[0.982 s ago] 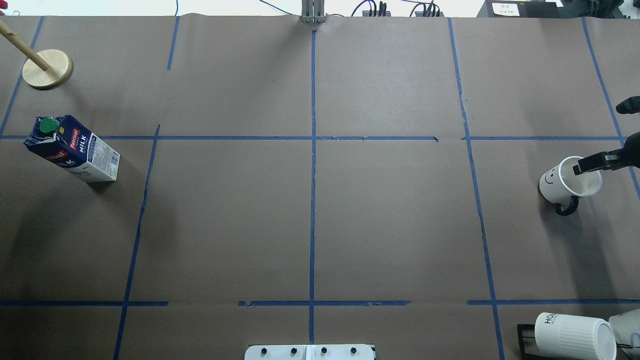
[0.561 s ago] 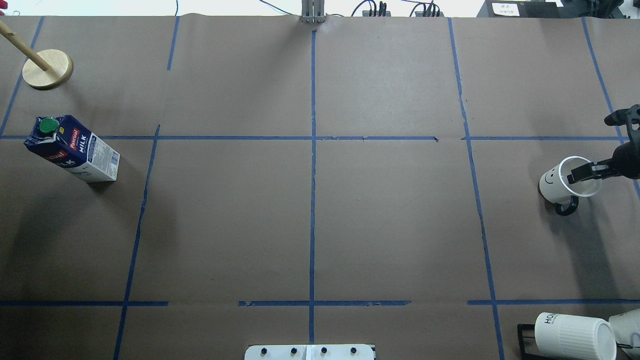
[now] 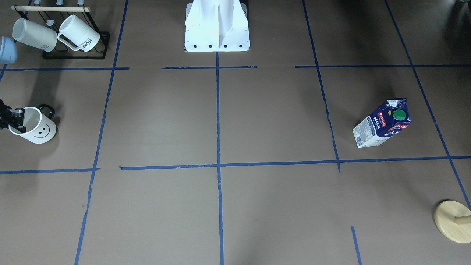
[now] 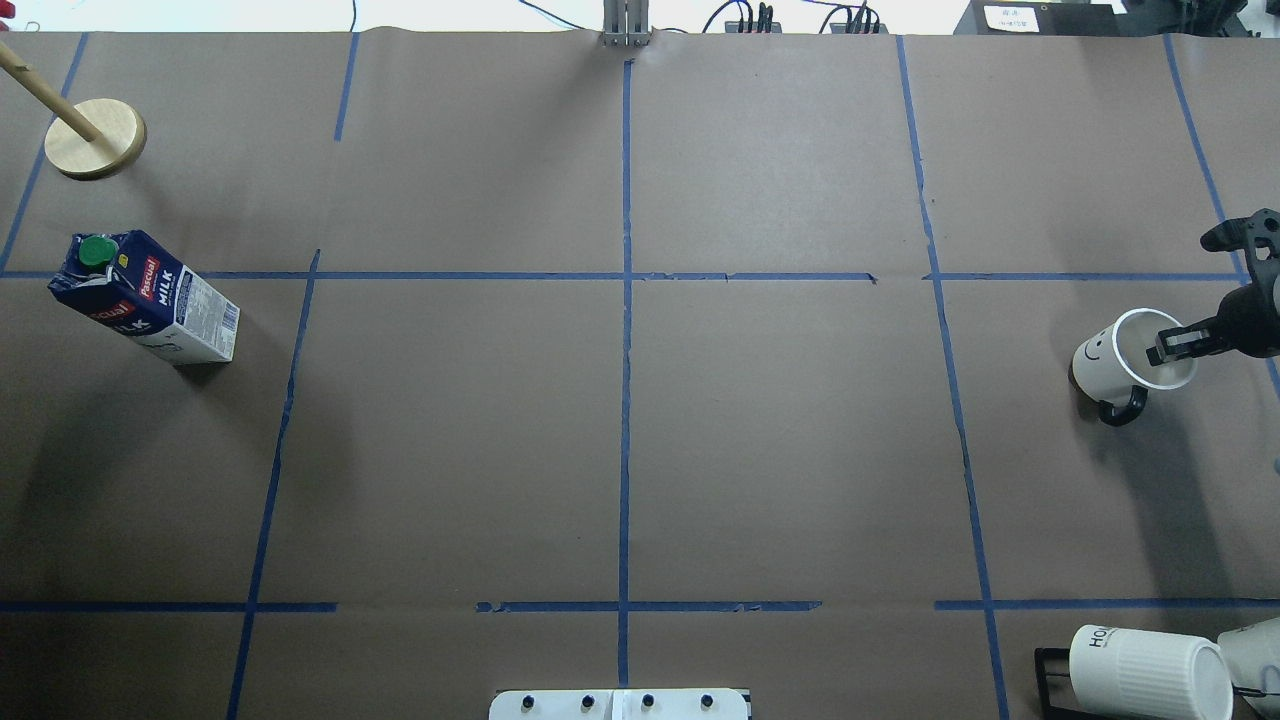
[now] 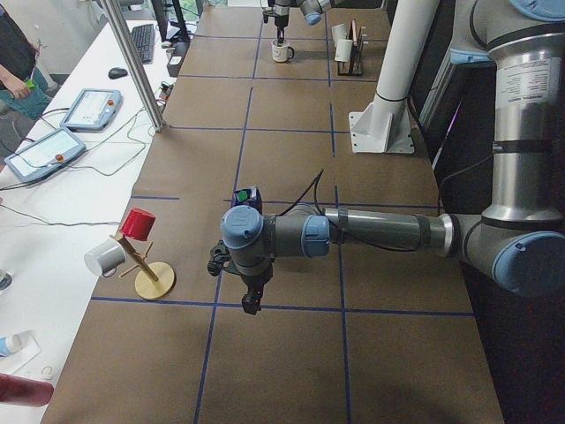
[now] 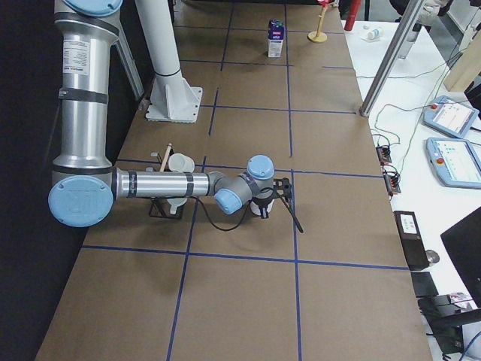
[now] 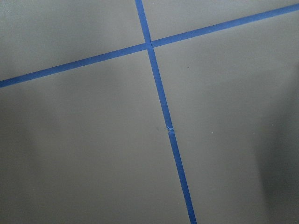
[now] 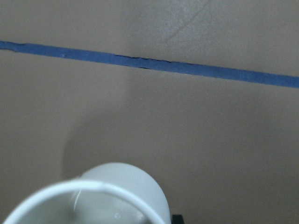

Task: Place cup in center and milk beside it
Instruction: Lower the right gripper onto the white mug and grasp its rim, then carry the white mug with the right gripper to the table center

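Note:
The cup (image 4: 1105, 362), white with a smiley face and black handle, stands at the table's far right; it also shows in the front view (image 3: 36, 129) and the right wrist view (image 8: 103, 196). My right gripper (image 4: 1180, 345) is shut on the cup's rim, one finger inside it and one outside. The milk (image 4: 150, 300) stands upright at the far left, also in the front view (image 3: 382, 127). The center (image 4: 627, 276) is a bare tape crossing. My left gripper (image 5: 252, 300) shows only in the left side view, near the milk (image 5: 246, 195); I cannot tell its state.
A black rack with ribbed white mugs (image 4: 1145, 670) stands near the right front corner, close to the cup. A wooden stand (image 4: 95, 138) sits at the far left back. The robot's white base (image 3: 217, 25) is at the near middle edge.
My right gripper came down over the cup's rim and closed on it. The cup has shifted slightly to the left. The milk has not moved.

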Motion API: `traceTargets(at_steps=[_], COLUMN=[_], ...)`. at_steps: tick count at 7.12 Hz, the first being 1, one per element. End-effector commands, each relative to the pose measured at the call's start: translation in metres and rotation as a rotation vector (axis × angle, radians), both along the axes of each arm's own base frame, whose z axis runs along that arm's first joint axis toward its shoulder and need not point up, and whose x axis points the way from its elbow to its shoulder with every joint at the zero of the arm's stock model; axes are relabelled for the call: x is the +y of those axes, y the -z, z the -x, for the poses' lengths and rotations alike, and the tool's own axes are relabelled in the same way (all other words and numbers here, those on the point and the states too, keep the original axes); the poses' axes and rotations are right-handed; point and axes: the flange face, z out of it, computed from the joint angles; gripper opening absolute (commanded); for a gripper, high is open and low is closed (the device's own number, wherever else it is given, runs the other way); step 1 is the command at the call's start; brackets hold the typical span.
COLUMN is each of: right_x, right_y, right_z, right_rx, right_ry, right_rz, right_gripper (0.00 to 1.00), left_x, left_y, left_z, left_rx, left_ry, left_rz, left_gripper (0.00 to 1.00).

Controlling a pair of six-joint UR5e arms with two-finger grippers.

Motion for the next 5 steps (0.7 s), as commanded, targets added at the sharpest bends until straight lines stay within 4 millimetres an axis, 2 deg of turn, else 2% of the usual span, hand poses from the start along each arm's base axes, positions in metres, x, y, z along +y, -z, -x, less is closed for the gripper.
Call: traceTargets(at_steps=[1,2,3,4,5], right_x=[-0.01,-0.048,-0.093,-0.112,-0.115], right_y=[0.025,0.074,0.141,0.199,0.249], right_z=[0.008,0.03,0.06,0.103,0.155], right_rx=[-0.025,-0.029,-0.018,-0.016,0.007], right_ry=[0.011,0.014,0.016,0.049,0.059], right_rz=[-0.003,0.011,0.02,0.016,0.005], right_gripper=[0.0,0.0,0.0,0.0,0.0], left_x=[0.0,0.0,0.0,0.0,0.0], left_y=[0.001,0.003,0.004,0.004,0.004], left_z=[0.0,0.0,0.0,0.0,0.0], left_rx=[0.0,0.0,0.0,0.0,0.002], left_ry=[0.0,0.0,0.0,0.0,0.0], left_rz=[0.001,-0.003,-0.005,-0.005,-0.005], left_gripper=[1.0,1.0,1.0,1.0,1.0])
